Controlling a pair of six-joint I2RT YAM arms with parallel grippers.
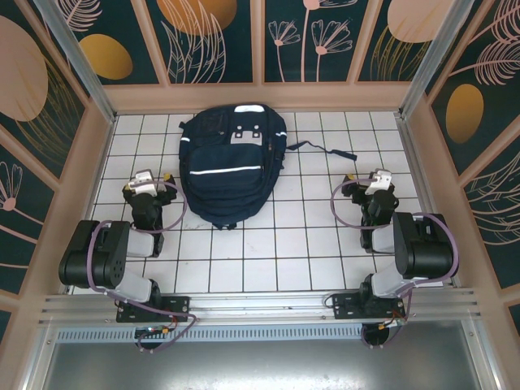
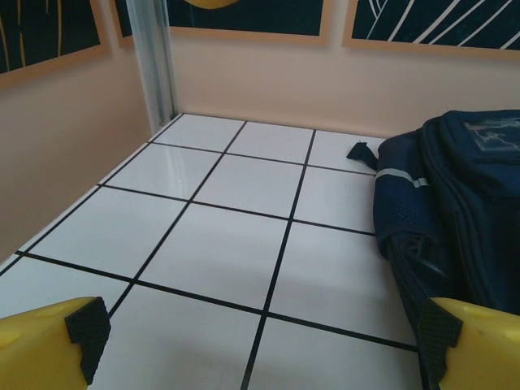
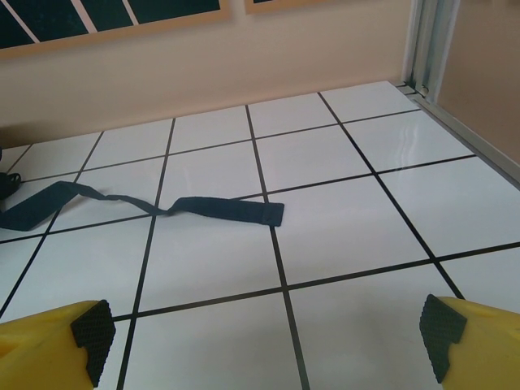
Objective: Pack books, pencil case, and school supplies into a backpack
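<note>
Flanking the backpack (image 1: pixel 231 166), the left end effector (image 1: pixel 149 184) and right end effector (image 1: pixel 372 184) gape wide over bare tiles (image 1: pixel 284 244).

backpack (image 2: pixel 463 187) cropped by left wrist view's right edge, strap (image 3: pixel 227 211) running off right wrist view

We see the backpack (image 1: pixel 231 166) lying flat on the table (image 1: pixel 325 244), at its far middle. Our left gripper (image 1: pixel 149 183) sits just left of it, our right gripper (image 1: pixel 375 183) well to its right. A strap (image 1: pixel 321 149) trails rightward from the backpack, toward the right gripper.
</note>
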